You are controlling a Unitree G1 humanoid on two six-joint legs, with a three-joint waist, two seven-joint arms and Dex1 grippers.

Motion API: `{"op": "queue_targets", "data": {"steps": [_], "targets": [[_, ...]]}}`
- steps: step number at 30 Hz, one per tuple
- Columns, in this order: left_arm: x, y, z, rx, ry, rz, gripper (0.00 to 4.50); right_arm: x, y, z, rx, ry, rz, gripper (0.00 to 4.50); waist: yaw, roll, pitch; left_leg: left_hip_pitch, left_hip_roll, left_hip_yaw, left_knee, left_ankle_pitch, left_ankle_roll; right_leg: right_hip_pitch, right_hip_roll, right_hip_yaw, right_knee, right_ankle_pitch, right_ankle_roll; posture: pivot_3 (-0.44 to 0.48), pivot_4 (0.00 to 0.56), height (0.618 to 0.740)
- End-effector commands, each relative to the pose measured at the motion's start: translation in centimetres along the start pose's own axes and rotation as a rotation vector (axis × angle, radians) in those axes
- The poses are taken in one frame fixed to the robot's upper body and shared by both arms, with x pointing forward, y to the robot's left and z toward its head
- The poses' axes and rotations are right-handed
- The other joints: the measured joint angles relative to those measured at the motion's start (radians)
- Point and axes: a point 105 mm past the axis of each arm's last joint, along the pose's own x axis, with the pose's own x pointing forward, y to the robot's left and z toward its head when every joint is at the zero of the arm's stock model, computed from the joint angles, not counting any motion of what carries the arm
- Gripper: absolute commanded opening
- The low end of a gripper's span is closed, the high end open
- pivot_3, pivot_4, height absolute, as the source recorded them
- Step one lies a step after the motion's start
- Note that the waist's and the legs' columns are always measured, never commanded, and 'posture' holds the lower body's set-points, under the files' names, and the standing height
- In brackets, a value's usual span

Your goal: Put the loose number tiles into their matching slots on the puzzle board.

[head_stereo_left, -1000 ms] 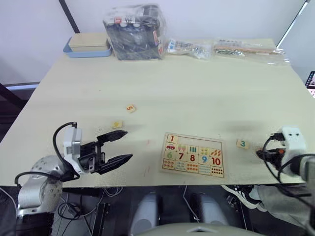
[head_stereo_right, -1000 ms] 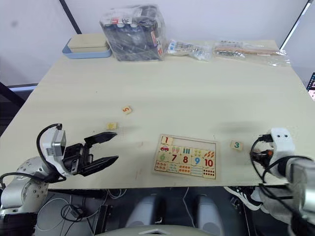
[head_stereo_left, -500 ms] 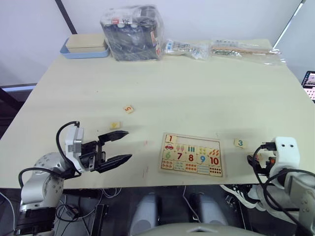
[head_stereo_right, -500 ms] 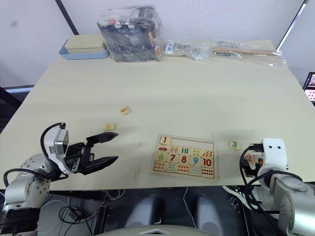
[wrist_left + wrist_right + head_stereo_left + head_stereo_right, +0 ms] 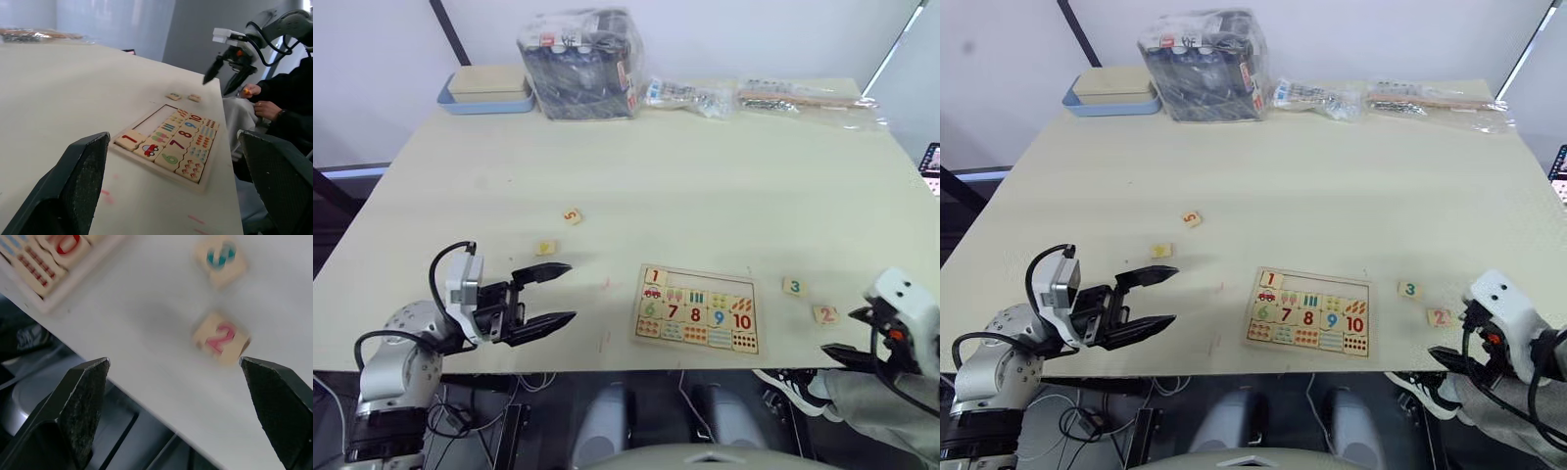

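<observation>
My right claw (image 5: 1456, 345) hangs spread wide just past the near table edge, empty, with the 2 tile (image 5: 1440, 317) lying flat on the table (image 5: 705, 176) just ahead of it and the 3 tile (image 5: 1410, 290) a little further in. My left claw (image 5: 546, 296) is also spread and empty, held over the near left of the table, pointing toward the board (image 5: 697, 307).

The board has only the 1 seated in its top row; the slots beside it look bare. The 5 tile (image 5: 572, 215) and another tile (image 5: 545, 248), whose digit I can't read, lie well apart from the board on the left.

I judge I've just set down the 2. Next I need to bring the right claw forward and down, straddle the tile squarely, pinch it, then carry it to the slot next to the 1.

Half a second ago the right wrist covered that corner of the table and the 2 was not in sight there; now the arm has pulled back off the edge and the tile lies exposed. The left claw has barely moved.
</observation>
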Motion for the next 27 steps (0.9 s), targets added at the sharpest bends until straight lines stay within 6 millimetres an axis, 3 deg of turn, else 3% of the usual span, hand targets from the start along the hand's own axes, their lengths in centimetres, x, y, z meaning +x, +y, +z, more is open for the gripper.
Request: {"op": "queue_targets", "data": {"steps": [1,7,12,19,21,27], "targets": [[0.0,-0.5,1.0,0.05,0.009,-0.055,4.5,-0.2,-1.4,0.8,-0.167,-0.163,0.107,4.46,-0.001,-0.001,0.001,0.0,-0.001,0.0,0.0,0.0,0.0,0.001,0.001,0.0,0.0,0.0,0.0,0.0,0.15,0.74],[0.0,-0.9,1.8,0.092,0.036,-0.101,4.5,1.2,-3.9,-1.1,-0.354,-0.085,0.216,4.46,0.002,0.002,0.002,0.001,0.0,0.001,0.0,0.0,0.0,0.0,0.001,0.001,0.001,0.002,-0.004,0.0,0.15,0.74],[0.0,-1.2,2.2,0.12,0.057,-0.112,4.5,1.7,-5.6,-2.4,-0.363,-0.059,0.255,4.46,0.004,0.003,0.002,0.001,0.0,0.001,0.0,0.0,0.0,0.0,0.001,0.001,0.001,0.002,-0.004,0.0,0.15,0.74],[-0.3,-1.2,2.3,0.121,0.071,-0.092,4.5,2.8,-6.1,-3.0,-0.385,-0.072,0.286,4.46,0.003,0.003,0.003,0.001,0.0,0.002,0.0,0.0,0.0,0.0,0.001,0.002,0.001,0.002,-0.004,0.0,0.15,0.74],[-0.3,-1.2,2.3,0.121,0.072,-0.088,4.5,3.0,-6.0,-3.1,-0.394,-0.077,0.291,3.94,0.003,0.003,0.003,0.001,-0.001,0.002,0.0,0.0,0.0,0.0,0.001,0.002,0.002,0.002,-0.004,0.0,0.15,0.74],[0.0,-1.2,2.3,0.122,0.071,-0.082,4.5,3.6,-5.8,-3.6,-0.428,-0.083,0.292,3.94,0.003,0.003,0.003,0.002,0.0,0.003,0.0,0.0,0.0,0.001,0.001,0.002,0.002,0.003,-0.004,0.0,0.15,0.74]]}}
